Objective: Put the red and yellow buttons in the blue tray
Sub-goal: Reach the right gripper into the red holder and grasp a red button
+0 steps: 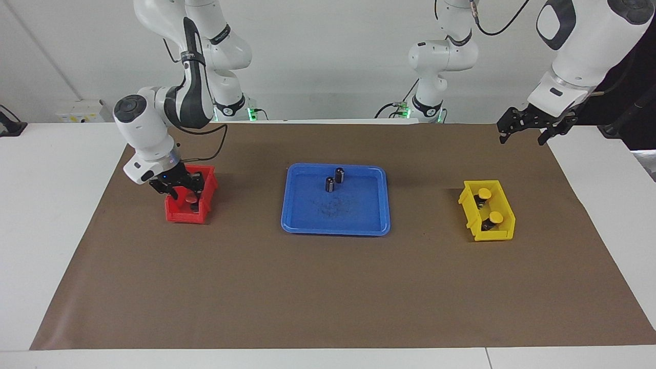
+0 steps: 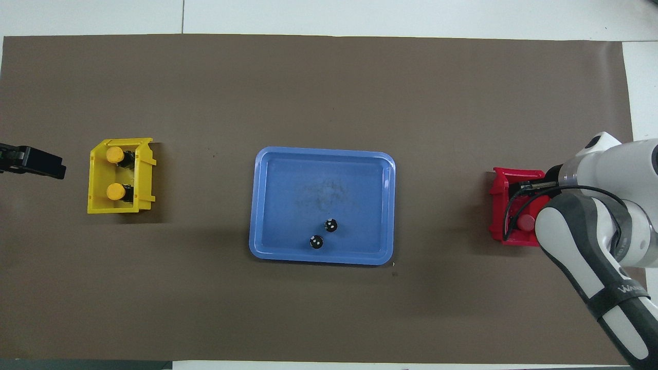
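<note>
Right gripper reaches into the red bin over a red button, its grip unclear; left gripper waits with jaws wide

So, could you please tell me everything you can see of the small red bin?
The red bin is a small, deep box of glossy red plastic, open on top, standing upright on the brown mat toward the right arm's end of the table. The right gripper reaches down into it. One red button shows inside, beside the gripper; whether the fingers grip it cannot be told. Nothing else touches the bin.
</note>
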Action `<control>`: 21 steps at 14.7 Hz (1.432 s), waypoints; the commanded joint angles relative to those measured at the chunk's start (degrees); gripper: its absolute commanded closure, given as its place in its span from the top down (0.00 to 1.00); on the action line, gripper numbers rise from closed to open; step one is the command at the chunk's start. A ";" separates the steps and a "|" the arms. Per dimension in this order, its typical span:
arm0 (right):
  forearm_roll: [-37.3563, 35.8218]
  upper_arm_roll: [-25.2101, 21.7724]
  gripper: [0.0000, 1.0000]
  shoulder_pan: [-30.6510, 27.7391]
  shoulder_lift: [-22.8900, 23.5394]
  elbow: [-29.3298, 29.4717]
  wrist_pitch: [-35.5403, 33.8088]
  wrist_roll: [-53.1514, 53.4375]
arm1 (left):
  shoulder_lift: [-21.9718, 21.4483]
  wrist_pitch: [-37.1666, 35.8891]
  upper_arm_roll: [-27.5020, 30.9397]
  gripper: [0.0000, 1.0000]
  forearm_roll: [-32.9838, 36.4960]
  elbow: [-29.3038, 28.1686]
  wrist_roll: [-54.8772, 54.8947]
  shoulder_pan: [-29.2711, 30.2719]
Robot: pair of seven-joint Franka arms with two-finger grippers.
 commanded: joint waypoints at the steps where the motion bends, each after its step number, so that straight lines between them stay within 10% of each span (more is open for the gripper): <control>1: 1.26 0.25 0.63 -0.83 -1.25 -1.51 1.25 -2.59 | -1.70 -0.31 0.13 1.00 -0.88 -1.62 0.25 0.16; 9: 1.26 0.34 0.57 -0.13 -2.13 -5.46 6.96 -2.51 | -1.70 -0.40 0.04 1.00 -0.88 -1.62 0.16 0.16; 14: 1.26 0.34 0.16 -0.04 -1.96 -4.59 6.09 -2.59 | -1.70 -0.40 0.13 1.00 -0.88 -1.62 0.25 0.16; 21: 0.64 1.65 0.14 1.36 2.52 20.78 -22.62 0.11 | -1.96 -2.07 0.13 1.00 -0.88 -1.98 0.16 0.16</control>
